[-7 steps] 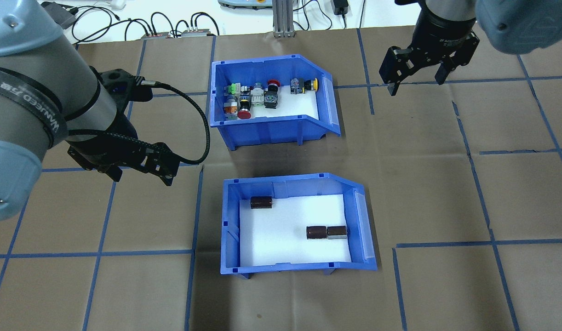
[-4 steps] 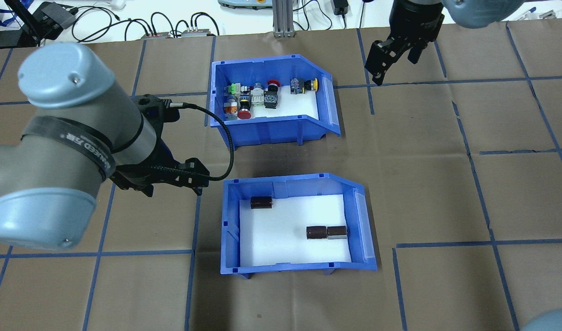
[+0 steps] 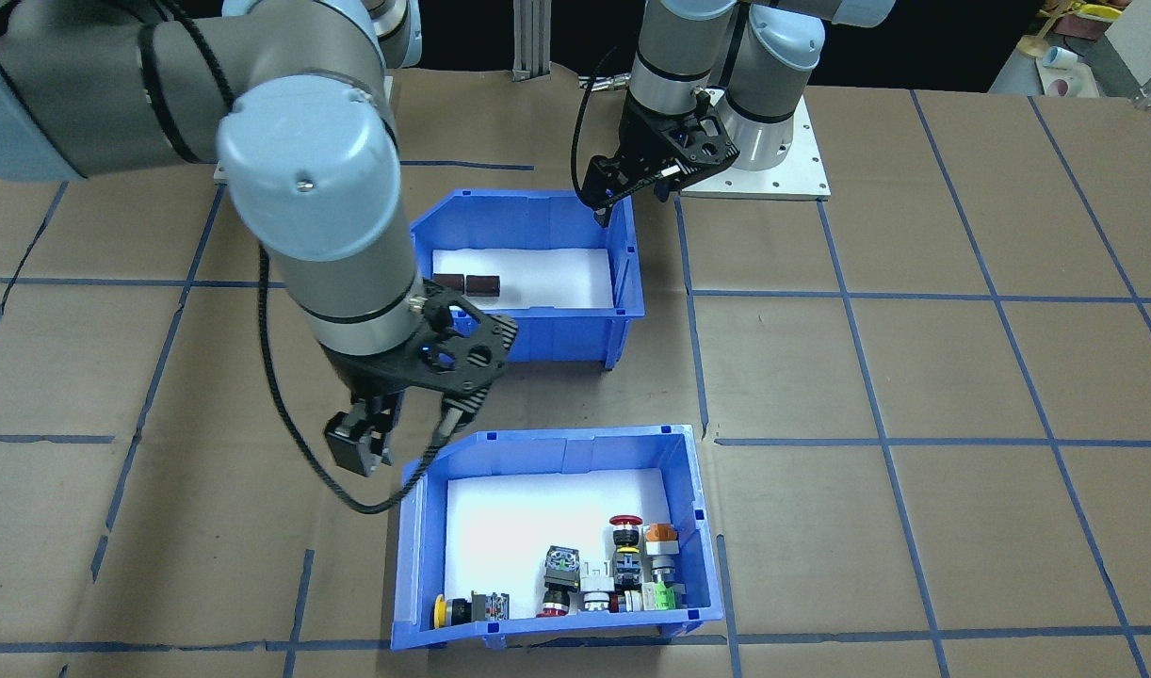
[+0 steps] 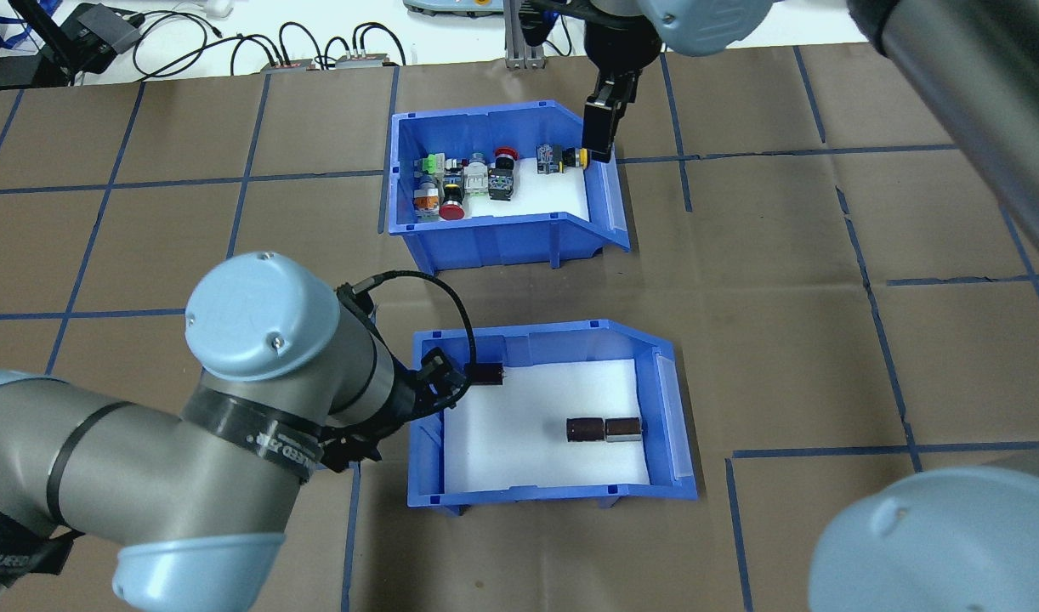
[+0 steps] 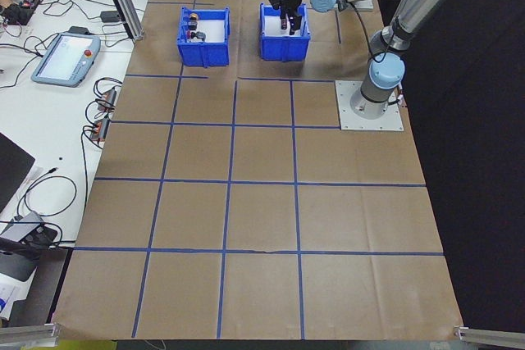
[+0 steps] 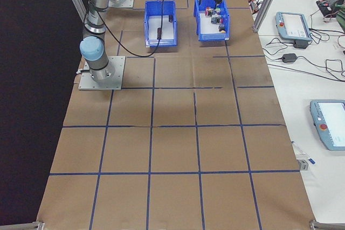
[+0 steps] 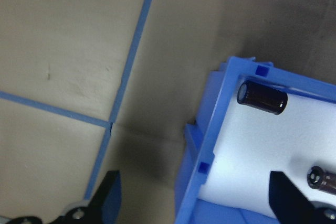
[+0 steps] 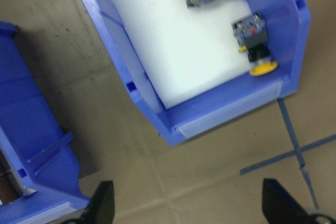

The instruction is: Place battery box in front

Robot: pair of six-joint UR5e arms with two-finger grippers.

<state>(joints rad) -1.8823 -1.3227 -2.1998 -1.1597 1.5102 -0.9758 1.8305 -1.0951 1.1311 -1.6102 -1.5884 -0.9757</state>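
Observation:
The battery box, a blue bin with a white floor and three dark batteries, sits nearer my base. My left gripper is open at the box's left wall. The left wrist view shows that wall between the two fingers, one outside and one over the floor, with a battery ahead. The arm hides most of this gripper from overhead. My right gripper hangs open over the sloped end of the button bin. That bin's cut-away side lies below the fingers.
The button bin with coloured switches stands farther out, a short gap from the battery box. Brown paper with blue tape lines covers the table. Cables and a metal post line the far edge. Teach pendants lie on a side table.
My left arm has swung right and down until its gripper reaches the battery box's left wall. My right gripper has moved left, from open table to the button bin's sloped end.

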